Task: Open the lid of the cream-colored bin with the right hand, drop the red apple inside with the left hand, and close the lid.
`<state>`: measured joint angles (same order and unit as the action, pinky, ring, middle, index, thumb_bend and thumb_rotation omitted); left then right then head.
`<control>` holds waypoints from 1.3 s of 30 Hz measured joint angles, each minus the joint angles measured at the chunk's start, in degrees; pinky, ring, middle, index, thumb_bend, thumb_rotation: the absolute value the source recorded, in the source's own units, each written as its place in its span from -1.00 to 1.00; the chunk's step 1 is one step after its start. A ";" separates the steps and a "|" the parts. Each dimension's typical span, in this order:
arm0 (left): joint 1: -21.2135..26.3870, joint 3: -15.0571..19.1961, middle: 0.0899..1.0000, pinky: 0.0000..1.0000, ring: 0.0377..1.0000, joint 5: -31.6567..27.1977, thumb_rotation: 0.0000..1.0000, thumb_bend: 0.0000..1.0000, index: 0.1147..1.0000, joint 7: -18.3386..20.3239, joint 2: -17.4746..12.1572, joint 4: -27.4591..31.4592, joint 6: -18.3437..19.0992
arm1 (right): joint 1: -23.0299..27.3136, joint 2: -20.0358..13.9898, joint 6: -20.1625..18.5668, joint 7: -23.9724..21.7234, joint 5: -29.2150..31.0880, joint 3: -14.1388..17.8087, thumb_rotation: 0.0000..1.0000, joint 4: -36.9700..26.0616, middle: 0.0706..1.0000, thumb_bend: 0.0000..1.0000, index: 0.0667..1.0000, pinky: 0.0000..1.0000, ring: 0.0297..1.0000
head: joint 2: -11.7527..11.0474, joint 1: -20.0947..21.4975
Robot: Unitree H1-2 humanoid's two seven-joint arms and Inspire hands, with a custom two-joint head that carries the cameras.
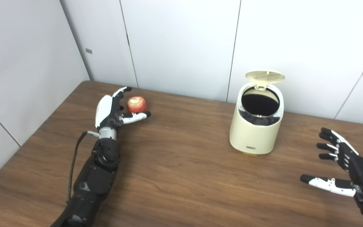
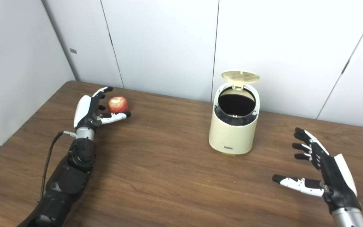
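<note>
Left eye view: I see the cream-colored bin (image 1: 256, 126) upright on the wooden surface (image 1: 175, 176), its lid (image 1: 265, 75) raised at the rear hinge, dark interior exposed. The red apple (image 1: 136, 104) sits at the far left of the surface, well apart from the bin. My left hand (image 1: 112, 108) cups around the apple with fingers spread, not clamped. My right hand (image 1: 342, 167) hovers spread and empty, right of the bin.

Bright, even overhead light; soft shadows, slightly soft focus.
</note>
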<state>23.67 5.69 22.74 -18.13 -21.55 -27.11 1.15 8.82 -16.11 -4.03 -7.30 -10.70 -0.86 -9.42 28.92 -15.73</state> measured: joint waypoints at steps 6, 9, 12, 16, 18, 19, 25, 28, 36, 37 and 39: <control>0.77 -0.35 0.73 0.36 0.69 -0.34 -0.62 0.81 0.67 -2.66 0.09 -5.54 -4.73 | -0.01 0.00 0.01 0.00 0.53 0.16 -1.00 0.01 0.73 0.35 0.76 0.37 0.60 | -0.18 0.53; 1.79 -0.37 0.73 0.36 0.69 -0.47 -0.63 0.81 0.66 -4.12 0.08 -8.11 -6.37 | -0.02 0.00 0.02 0.00 0.87 0.15 -1.00 0.00 0.72 0.35 0.76 0.36 0.60 | -0.18 0.62; 2.50 -0.43 0.75 0.40 0.73 -0.60 -0.64 0.78 0.66 -5.25 0.07 -10.09 -8.01 | -0.06 0.00 0.00 0.00 0.87 0.17 -1.00 -0.02 0.73 0.36 0.75 0.35 0.60 | -0.18 0.70; 2.74 -0.54 0.77 0.40 0.72 -1.01 -0.66 0.76 0.66 -5.77 0.07 -10.88 -8.65 | -0.13 -0.01 0.00 0.00 0.81 0.17 -1.00 -0.16 0.73 0.35 0.75 0.34 0.60 | -0.18 0.79; 3.03 -0.54 0.75 0.40 0.70 -1.46 -0.68 0.77 0.65 -6.02 0.07 -11.91 -9.61 | -0.19 -0.01 0.00 0.00 0.82 0.17 -1.00 -0.16 0.73 0.35 0.75 0.36 0.60 | -0.18 0.79; 3.26 -0.53 0.74 0.42 0.69 -1.91 -0.71 0.77 0.65 -6.26 0.06 -12.69 -10.47 | -0.21 -0.01 0.00 0.00 0.84 0.18 -1.00 -0.16 0.73 0.35 0.75 0.36 0.61 | -0.26 0.88; 4.66 -0.57 0.67 0.39 0.63 -3.07 -0.72 0.77 0.65 -6.92 -0.13 -16.16 -13.22 | -0.23 -0.01 -0.01 0.00 0.84 0.17 -1.00 -0.34 0.73 0.34 0.77 0.37 0.61 | -0.18 1.23; 4.88 -0.83 0.65 0.37 0.59 -3.07 -0.71 0.77 0.64 -7.19 -0.15 -16.51 -13.24 | -0.26 -0.01 -0.01 0.00 0.84 0.19 -1.00 -0.40 0.73 0.35 0.77 0.36 0.59 | 0.00 1.23; 5.42 -1.54 0.01 -0.16 -0.05 -4.37 -0.90 0.78 0.19 -7.16 -0.40 -17.87 -14.87 | -0.32 -0.01 -0.04 0.00 1.34 0.57 -1.00 -0.79 0.74 0.33 0.77 0.35 0.59 | 0.26 1.14; 5.72 -2.07 -0.08 -0.22 -0.12 -4.07 -0.96 0.38 0.10 -7.75 -0.63 -18.45 -14.95 | -0.32 0.00 -0.04 0.00 1.46 0.65 -1.00 -0.80 0.74 0.32 0.77 0.36 0.59 | 0.26 1.23; 6.09 -2.89 -0.19 -0.25 -0.18 -3.28 -0.99 0.13 0.00 -8.24 -1.00 -19.12 -15.04 | -0.33 0.00 -0.13 0.00 1.79 0.76 -1.00 -0.83 0.75 0.32 0.77 0.37 0.59 | 0.35 1.23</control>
<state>29.76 2.80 19.46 -26.37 -22.55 -46.22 -13.89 8.50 -16.12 -4.15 -7.31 -8.91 -0.10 -10.25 29.27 -14.50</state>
